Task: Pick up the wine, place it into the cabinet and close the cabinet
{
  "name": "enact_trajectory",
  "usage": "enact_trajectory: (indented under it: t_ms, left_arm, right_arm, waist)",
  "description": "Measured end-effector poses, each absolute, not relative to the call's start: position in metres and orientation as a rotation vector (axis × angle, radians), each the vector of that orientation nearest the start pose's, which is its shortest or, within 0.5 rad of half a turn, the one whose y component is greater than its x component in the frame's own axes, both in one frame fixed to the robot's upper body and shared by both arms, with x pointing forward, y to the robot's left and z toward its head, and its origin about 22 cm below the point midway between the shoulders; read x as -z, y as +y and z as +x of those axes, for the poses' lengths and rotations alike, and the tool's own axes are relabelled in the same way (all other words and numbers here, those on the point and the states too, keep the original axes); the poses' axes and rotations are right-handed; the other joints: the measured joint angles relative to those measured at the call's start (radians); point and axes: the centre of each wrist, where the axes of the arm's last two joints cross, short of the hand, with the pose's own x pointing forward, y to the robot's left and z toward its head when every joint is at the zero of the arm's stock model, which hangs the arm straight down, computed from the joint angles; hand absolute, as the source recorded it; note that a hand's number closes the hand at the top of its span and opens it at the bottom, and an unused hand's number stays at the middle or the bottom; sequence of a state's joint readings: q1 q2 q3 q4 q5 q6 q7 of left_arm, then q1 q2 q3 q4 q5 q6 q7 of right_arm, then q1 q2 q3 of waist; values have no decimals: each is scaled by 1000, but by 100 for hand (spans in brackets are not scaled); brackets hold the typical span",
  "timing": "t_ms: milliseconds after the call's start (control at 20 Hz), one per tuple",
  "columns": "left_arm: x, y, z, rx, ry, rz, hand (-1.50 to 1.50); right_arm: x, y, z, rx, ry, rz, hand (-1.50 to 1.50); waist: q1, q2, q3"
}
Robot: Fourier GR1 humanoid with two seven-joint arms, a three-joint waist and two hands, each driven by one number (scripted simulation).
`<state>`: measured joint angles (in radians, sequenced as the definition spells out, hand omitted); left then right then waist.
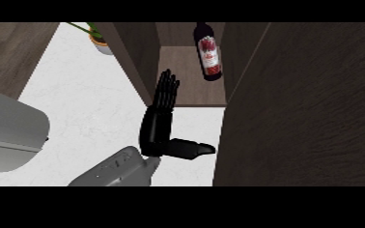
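While your left hand (158, 121) shows at frame centre, fingers straight and together, the wine (209, 52) stands inside the cabinet (192, 84), upper centre.

We see one grey forearm (118, 171) come up from the bottom edge. Its black robot hand (158, 125) is the left one. The fingers (167, 88) point straight up and flat together, and the thumb (191, 149) sticks out to the right.

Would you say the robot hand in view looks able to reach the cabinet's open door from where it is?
Probably yes: the robot hand is open beside the cabinet door, nothing between them.
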<state>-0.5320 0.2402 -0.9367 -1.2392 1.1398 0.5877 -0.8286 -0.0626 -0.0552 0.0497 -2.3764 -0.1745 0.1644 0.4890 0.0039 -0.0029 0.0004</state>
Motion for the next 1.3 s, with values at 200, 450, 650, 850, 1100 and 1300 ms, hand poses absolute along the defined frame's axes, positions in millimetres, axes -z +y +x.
enact_trajectory:
  t_ms: [200,450,650,850,1100,1300]
  left_arm:
    - [-4,105,244,-126,-1821,-444,-150]
    - [-14,136,222,-73,-1821,-501,150]
    - [-23,165,207,-62,-1821,-525,150]
    - [-33,189,192,-66,-1824,-543,150]
    - [-41,221,173,-78,-1818,-523,150]
    - [-46,250,165,-96,-1831,-491,-150]
  right_arm:
    - [-182,-221,176,-314,-1919,284,150]
    - [-184,-222,167,-462,-1908,311,150]
    - [-184,-221,164,-575,-1868,327,150]
    - [-180,-209,161,-631,-1812,409,150]
    - [-176,-191,155,-670,-1770,532,150]
    - [-175,-164,147,-709,-1721,678,150]
  waist:
    - [4,0,0]
    - [3,-1,0]
    - [3,-2,0]
    - [6,-3,0]
    - [8,-3,-1]
    - [10,-4,-1]
